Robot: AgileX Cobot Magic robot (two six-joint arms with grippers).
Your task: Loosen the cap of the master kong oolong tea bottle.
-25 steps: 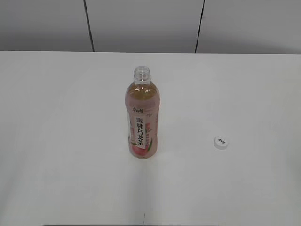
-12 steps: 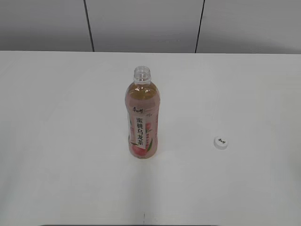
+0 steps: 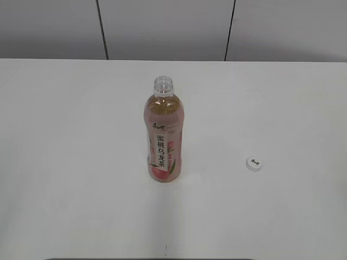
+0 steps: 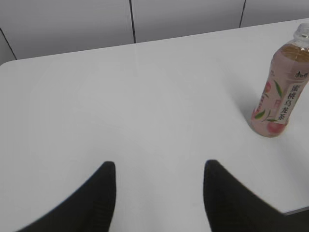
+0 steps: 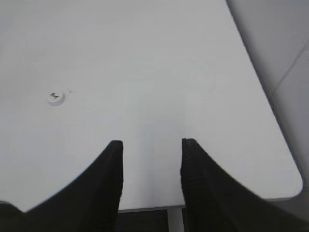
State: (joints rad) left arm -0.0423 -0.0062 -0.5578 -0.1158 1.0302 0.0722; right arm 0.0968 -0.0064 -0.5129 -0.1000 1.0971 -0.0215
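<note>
A: Where did the cap (image 3: 254, 163) sit?

B: It lay flat on the white table (image 3: 70, 162), top face up, well apart from the master kong oolong tea bottle (image 3: 164, 138) and off to the bottle's right in the exterior view, slightly farther from the camera than the bottle's base. The bottle stood upright, its long axis vertical and its threaded neck bare.

A: So the cap was already off?

B: It looked that way; I'd judge the loosening done, with nothing left on the neck to turn.

A: And the arms?

B: Neither showed in the exterior view. The right gripper (image 5: 151, 145) hung over bare table with its fingers spread and nothing between them; the cap (image 5: 56, 97) lay ahead of it and to the left in its wrist view. The left gripper (image 4: 159, 166) was likewise spread and empty, the bottle (image 4: 283, 87) standing ahead and far to its right.

A: Which arm was nearer the cap?

B: The right one, by my reading; the cap didn't show in the left wrist view.
</note>
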